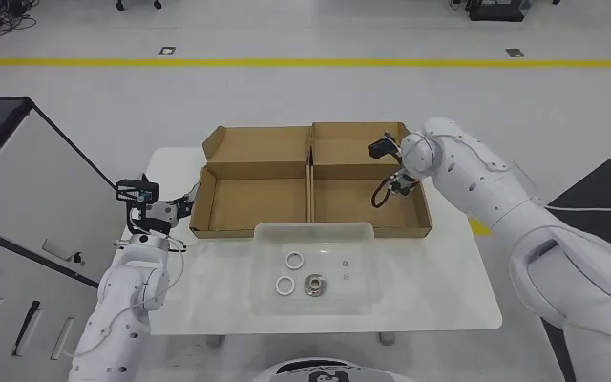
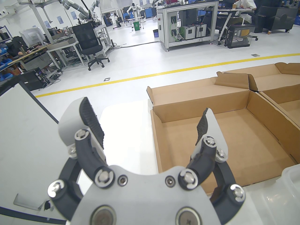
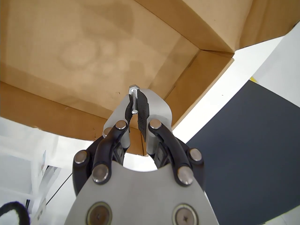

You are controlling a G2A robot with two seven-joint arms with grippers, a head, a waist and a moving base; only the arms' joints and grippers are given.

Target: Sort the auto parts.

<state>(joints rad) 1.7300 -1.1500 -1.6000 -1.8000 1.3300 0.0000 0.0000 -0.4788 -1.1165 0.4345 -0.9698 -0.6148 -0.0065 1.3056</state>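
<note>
My right gripper point(image 3: 134, 97) is shut on a small silver bolt point(image 3: 133, 103), held head-down just above the floor of the right cardboard box point(image 3: 70, 36). From above, that gripper point(image 1: 399, 183) hangs over the right box point(image 1: 353, 205). A clear plastic tray point(image 1: 263, 234) in front of the boxes holds two white rings point(image 1: 296, 259), a metal flange point(image 1: 313, 284) and two tiny parts point(image 1: 345, 261). My left gripper point(image 2: 145, 108) is open with nothing between its fingers, at the table's left edge beside the left box point(image 2: 234, 141). In the top view the left gripper point(image 1: 186, 204) sits just left of that box.
The left box point(image 1: 258, 205) has nothing in it, and both boxes have raised back flaps. A tray corner point(image 2: 290, 176) lies near the left box's front wall. A pale panel point(image 1: 38, 172) stands left of the table. Bare white tabletop point(image 1: 449, 277) lies right of the tray.
</note>
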